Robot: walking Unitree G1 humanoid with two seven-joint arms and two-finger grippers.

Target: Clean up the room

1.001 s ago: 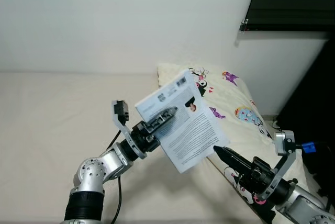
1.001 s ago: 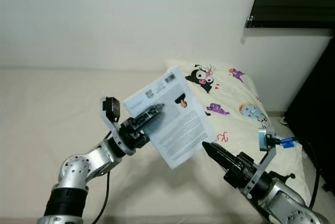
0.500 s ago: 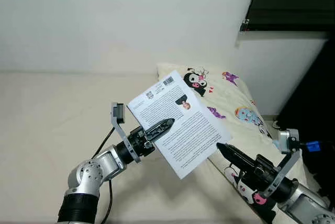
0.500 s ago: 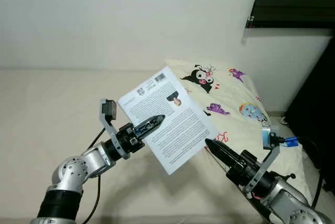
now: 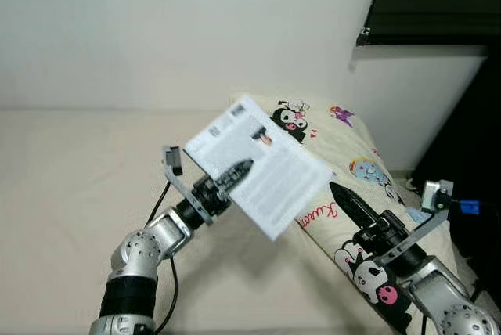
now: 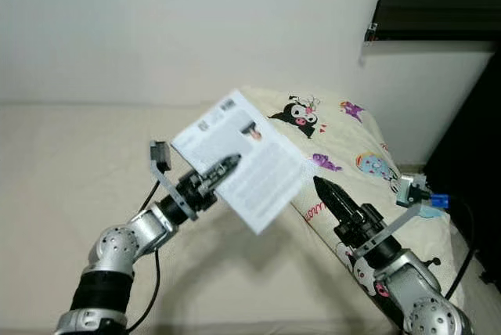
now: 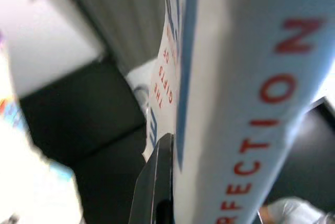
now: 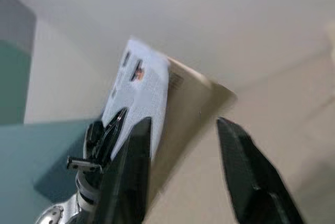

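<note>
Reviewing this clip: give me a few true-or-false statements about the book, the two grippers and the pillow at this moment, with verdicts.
1. The left gripper holds the book in the air. True.
2. The right gripper is clamped on the book. False: its fingers are open and apart from the book.
3. The book lies flat on the bed. False: it is held up, tilted, above the bed.
4. A pillow with cartoon prints lies at the head of the bed. True.
5. The book's cover is solid black. False: it is white with printed text.

My left gripper [image 5: 239,169] is raised ahead of me, fingers clamped shut on what I hold. My right gripper [image 8: 183,174] reaches forward alongside, fingers spread apart.
</note>
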